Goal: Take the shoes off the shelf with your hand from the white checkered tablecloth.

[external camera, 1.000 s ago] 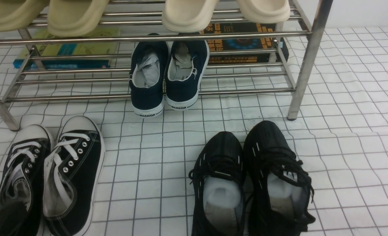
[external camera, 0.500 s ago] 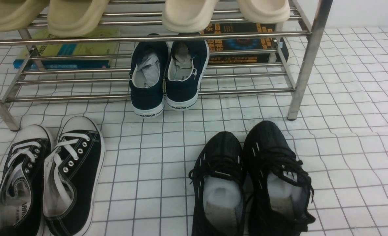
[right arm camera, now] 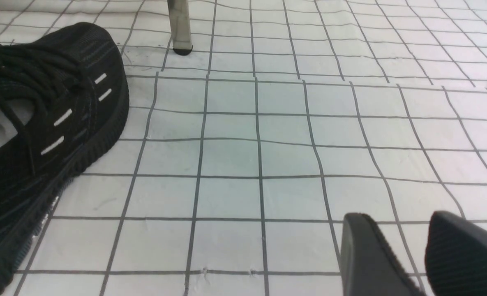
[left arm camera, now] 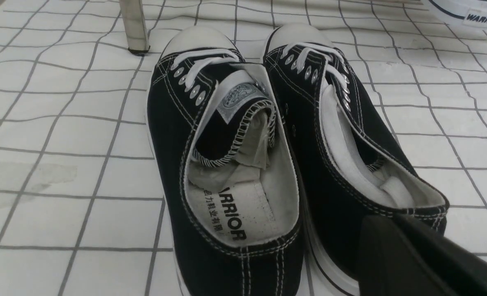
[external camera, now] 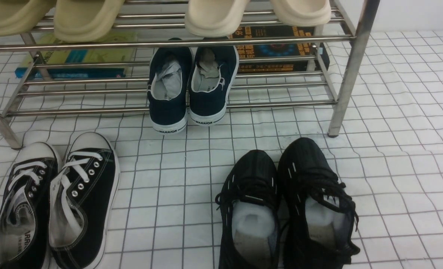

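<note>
The black canvas sneakers (external camera: 101, 186) are resting on the white checkered tablecloth (external camera: 169, 194), in front of the shelf (external camera: 348, 82) near its left leg; they are standing upright side by side, their white toe caps pointing toward the rack and their white laces lying across the eyelets. The left end effector (left arm camera: 381, 220) is hovering over or beside the heel of the right-hand sneaker, its fingers sitting together and gripping nothing visible; whether it is touching the shoe, I cannot tell. The right end effector (right arm camera: 399, 216) is holding its fingers slightly apart over the cloth, with nothing showing between them; the outer side of a black mesh sneaker is appearing in that wrist view too.

On the lower tier, the navy slip-ons (external camera: 169, 112) are sitting side by side with their heels facing the camera; on the upper tier, olive clogs (external camera: 86, 33) are occupying the left part and cream clogs (external camera: 214, 30) are resting farther right, both pairs partly cut off. The all-black mesh sneakers (external camera: 303, 157) are standing on the cloth, well to the right of the canvas pair; a yellow-green book (external camera: 105, 48) and a dark book (external camera: 277, 67) are showing behind the rails.
</note>
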Available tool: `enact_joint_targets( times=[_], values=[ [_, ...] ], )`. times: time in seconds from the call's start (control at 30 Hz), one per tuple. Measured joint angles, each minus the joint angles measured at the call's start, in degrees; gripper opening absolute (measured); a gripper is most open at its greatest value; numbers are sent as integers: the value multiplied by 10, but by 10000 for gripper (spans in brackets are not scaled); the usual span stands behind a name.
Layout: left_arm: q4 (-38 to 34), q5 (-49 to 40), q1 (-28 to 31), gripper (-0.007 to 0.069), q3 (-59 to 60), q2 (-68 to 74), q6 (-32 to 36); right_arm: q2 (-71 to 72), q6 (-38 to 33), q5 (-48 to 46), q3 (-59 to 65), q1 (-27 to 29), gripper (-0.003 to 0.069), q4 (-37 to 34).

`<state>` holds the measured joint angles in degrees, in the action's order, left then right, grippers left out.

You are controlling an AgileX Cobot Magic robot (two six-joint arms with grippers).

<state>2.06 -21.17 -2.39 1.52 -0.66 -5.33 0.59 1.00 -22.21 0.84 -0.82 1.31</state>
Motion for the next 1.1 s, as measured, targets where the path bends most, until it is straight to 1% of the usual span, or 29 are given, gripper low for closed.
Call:
enact_joint_targets(
  times=[1.1],
  values=[
    [4,0,0,54,0,0,0,0,0,0,0,0,239,0]
  ],
)
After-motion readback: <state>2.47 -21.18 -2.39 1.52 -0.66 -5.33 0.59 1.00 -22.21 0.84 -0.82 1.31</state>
